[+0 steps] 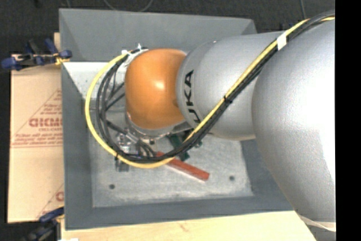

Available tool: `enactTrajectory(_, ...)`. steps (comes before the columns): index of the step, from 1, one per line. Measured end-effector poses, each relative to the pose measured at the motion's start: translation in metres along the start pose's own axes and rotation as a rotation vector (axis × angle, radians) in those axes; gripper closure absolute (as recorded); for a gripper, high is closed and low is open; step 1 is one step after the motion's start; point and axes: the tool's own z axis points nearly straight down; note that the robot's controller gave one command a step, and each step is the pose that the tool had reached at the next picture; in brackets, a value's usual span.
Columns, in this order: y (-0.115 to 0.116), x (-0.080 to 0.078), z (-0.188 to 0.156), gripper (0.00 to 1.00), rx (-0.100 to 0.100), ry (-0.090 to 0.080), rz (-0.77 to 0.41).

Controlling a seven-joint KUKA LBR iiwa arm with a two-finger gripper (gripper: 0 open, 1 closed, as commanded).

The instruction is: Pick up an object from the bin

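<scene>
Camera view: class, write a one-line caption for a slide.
A robot arm reaches down into the grey bin, its gripper low near a red stick.

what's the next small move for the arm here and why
Probably a small sideways shift toward the red flat strip, then a descent onto it. The gripper sits low over the bin floor, beside that strip, the nearest thing showing. The wrist hides whatever lies right under the gripper, so this is a guess.
</scene>
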Motion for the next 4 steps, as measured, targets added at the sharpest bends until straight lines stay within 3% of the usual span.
enactTrajectory(1,0.016,0.036,0.004,1.00,0.001,0.006,-0.215)
enactTrajectory(2,0.025,0.029,0.006,1.00,0.000,0.002,-0.238)
enactTrajectory(3,0.010,-0.005,0.003,1.00,-0.001,0.000,-0.740)
enactTrajectory(4,0.005,0.030,0.010,1.00,0.000,0.007,-0.858)
